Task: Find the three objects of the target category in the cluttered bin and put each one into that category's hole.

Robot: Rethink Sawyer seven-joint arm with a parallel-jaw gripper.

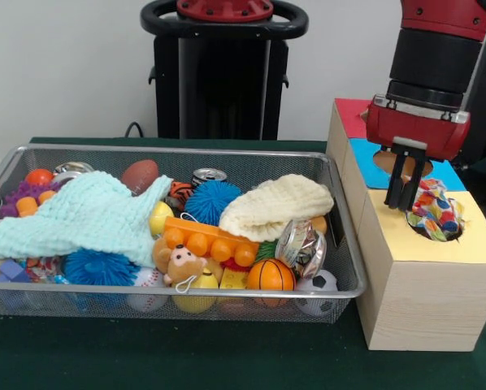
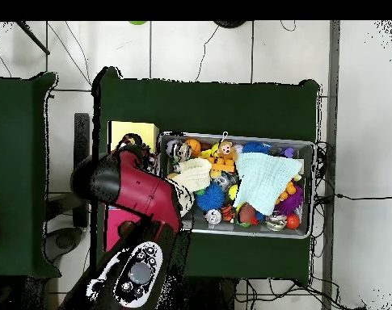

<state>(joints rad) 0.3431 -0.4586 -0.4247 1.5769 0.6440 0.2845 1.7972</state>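
Note:
My gripper [image 1: 405, 201] hangs over the wooden sorting box [image 1: 422, 301], at the near hole in its yellow panel [image 1: 480, 237]. It looks shut beside a bunched polka-dot cloth [image 1: 436, 213] that sits partly in that hole. Two more cloths lie in the wire bin [image 1: 178, 151]: a pale blue knitted one [image 1: 88, 215] on the left and a cream one [image 1: 275, 207] right of centre. From above, the blue cloth [image 2: 263, 179] and cream cloth [image 2: 195, 173] show in the bin, while my arm [image 2: 138, 190] hides the gripper and most of the box.
The box top also has a blue panel [image 1: 363, 158] with a hole and a red panel [image 1: 353, 114] behind it. The bin holds several toys: a spiky blue ball [image 1: 210, 199], a small basketball [image 1: 270, 275], a soccer ball [image 1: 320, 284], a teddy [image 1: 180, 264] and cans.

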